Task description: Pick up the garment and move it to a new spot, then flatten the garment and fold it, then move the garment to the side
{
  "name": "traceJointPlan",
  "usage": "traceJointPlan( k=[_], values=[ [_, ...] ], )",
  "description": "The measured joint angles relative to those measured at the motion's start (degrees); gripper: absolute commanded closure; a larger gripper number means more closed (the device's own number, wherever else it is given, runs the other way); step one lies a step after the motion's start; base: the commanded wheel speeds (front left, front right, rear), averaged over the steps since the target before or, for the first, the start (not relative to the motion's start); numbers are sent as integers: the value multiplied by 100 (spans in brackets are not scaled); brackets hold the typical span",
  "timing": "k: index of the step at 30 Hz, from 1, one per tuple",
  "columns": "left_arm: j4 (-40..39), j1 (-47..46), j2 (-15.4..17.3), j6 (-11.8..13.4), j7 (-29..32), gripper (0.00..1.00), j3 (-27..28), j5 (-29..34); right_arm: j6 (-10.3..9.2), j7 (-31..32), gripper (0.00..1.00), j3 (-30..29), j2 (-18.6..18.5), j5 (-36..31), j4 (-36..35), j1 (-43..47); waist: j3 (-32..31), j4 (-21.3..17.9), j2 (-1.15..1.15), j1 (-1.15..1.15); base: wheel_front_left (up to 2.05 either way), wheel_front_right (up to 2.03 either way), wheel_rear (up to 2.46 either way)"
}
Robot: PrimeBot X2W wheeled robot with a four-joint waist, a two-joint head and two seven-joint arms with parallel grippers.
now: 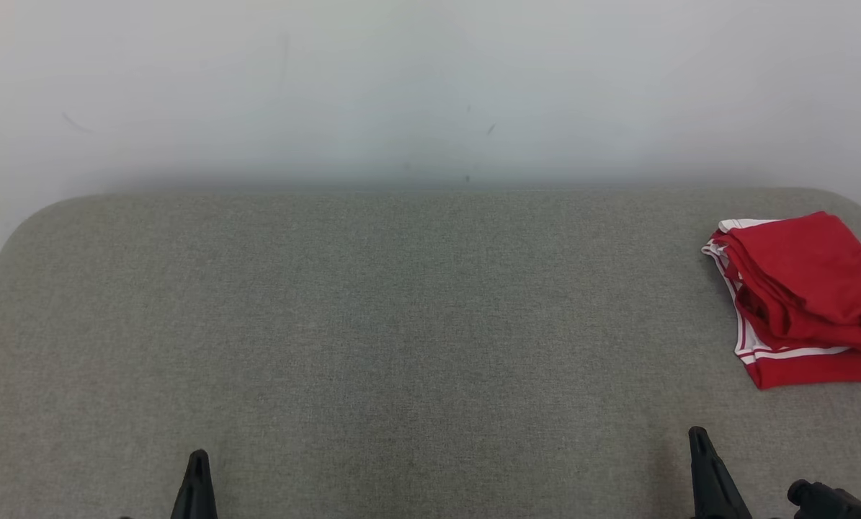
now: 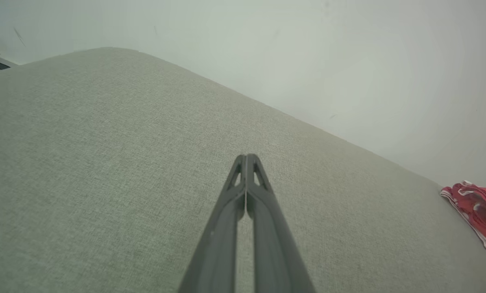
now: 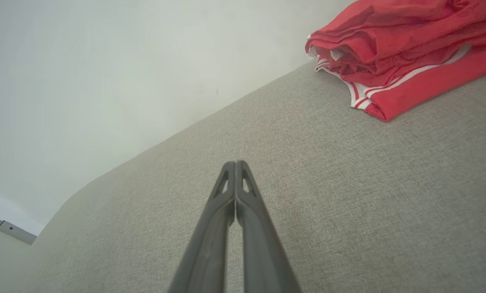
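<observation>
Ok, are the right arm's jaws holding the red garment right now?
No, the right gripper has its jaws shut on nothing, and the folded garment lies apart from it on the grey surface.

The grey padded surface (image 1: pixel 401 346) lies open across its left and middle, from the near edge to the far edge, so a gripper could sweep anywhere there. The one obstacle on it is the folded red garment (image 1: pixel 805 288), a low stack at the far right, running off the right side of the head view. Behind the far edge stands the pale wall (image 1: pixel 430 86), closing off any reach beyond. The left gripper (image 1: pixel 198 461) and right gripper (image 1: pixel 698 436), fingers pressed together, sit at the near edge; open fabric lies between the right one and the garment.
</observation>
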Motion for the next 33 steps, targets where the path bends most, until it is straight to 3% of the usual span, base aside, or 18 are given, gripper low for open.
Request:
traceJointPlan(
  k=[33],
  values=[
    [276,-553,2,-143,335,100,-253,-2754,0,906,100,-558,-148,2628,243,-543,8,-32,0,1,0,0,0]
  ],
)
